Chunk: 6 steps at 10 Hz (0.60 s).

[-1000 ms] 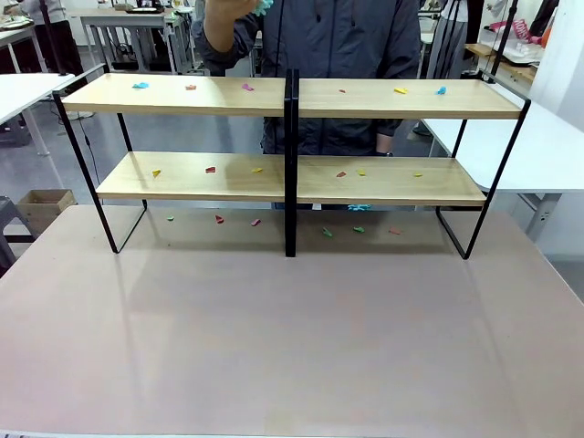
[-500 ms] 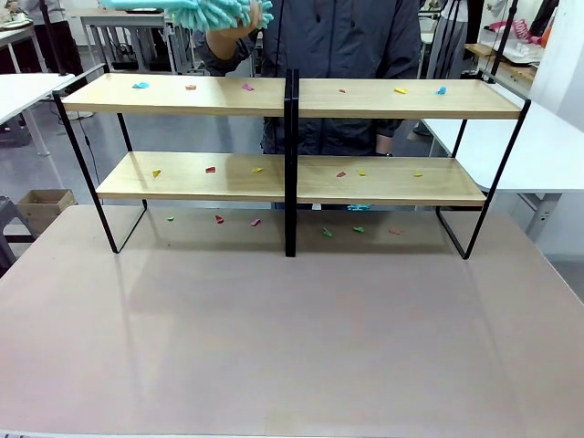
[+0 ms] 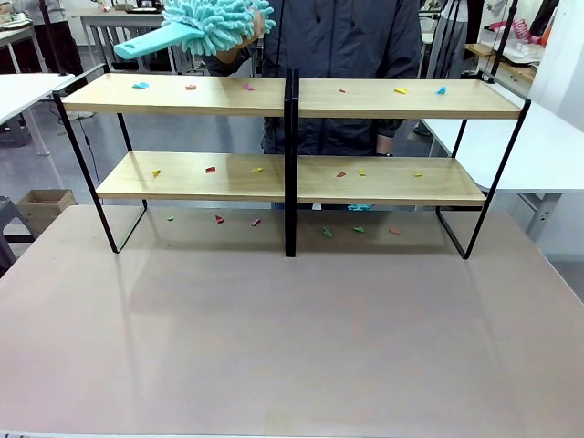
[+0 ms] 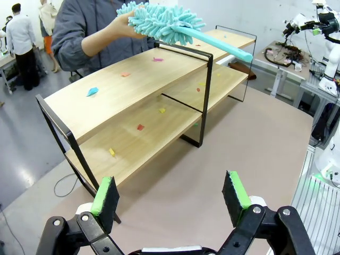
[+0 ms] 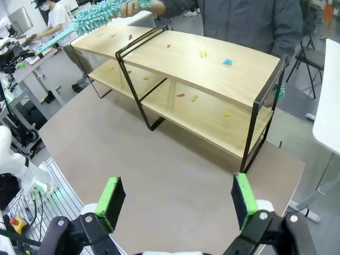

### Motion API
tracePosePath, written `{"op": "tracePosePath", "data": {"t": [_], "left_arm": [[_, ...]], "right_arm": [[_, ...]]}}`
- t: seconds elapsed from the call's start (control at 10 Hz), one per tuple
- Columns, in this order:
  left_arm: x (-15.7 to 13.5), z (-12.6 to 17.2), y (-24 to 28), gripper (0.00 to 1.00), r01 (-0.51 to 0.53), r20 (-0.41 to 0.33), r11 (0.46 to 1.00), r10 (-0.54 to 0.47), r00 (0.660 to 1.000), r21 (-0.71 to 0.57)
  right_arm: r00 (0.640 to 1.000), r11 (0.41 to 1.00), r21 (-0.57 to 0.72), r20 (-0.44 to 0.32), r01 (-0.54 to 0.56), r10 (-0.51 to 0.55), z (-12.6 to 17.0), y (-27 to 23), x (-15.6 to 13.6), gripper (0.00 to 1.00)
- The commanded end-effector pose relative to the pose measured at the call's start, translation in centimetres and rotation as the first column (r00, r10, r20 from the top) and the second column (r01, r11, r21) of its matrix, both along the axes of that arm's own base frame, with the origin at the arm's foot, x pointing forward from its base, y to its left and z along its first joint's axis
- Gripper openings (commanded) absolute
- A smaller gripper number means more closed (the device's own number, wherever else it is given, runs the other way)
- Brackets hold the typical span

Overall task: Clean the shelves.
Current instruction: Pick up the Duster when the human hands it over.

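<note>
Duster (image 3: 205,26) lowered toward shelves (image 3: 228,96) by person (image 3: 347,46), left hand (image 4: 170,186) and right hand (image 5: 178,191) hovering wide open, empty

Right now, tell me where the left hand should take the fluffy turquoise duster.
Grip the fluffy turquoise duster by its bare plastic handle: it sticks out free toward the robot's left, while the person's hand holds the fluffy head. Probably bring the left hand in from that side, across the slim rod.
</note>
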<state>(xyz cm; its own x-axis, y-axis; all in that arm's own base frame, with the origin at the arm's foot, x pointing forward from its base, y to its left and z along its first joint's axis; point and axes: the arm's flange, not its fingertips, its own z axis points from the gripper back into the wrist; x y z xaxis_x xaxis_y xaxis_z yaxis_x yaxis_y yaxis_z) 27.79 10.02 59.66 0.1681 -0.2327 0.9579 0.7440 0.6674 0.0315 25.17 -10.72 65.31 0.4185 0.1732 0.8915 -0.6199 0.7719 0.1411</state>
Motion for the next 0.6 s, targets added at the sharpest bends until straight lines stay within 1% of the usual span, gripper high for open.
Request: {"op": "tracePosePath", "data": {"t": [0.0,0.5], "left_arm": [[0.09,0.03,-0.17,1.00,0.009,0.010,1.000,-0.009,1.000,0.004],[0.09,0.03,-0.17,1.00,0.009,0.010,1.000,-0.009,1.000,0.004]], "right_arm": [[1.000,1.000,0.000,0.000,-0.004,0.004,0.18,-0.02,-0.01,1.00],[1.000,1.000,0.000,0.000,-0.004,0.004,0.18,-0.02,-0.01,1.00]]}}
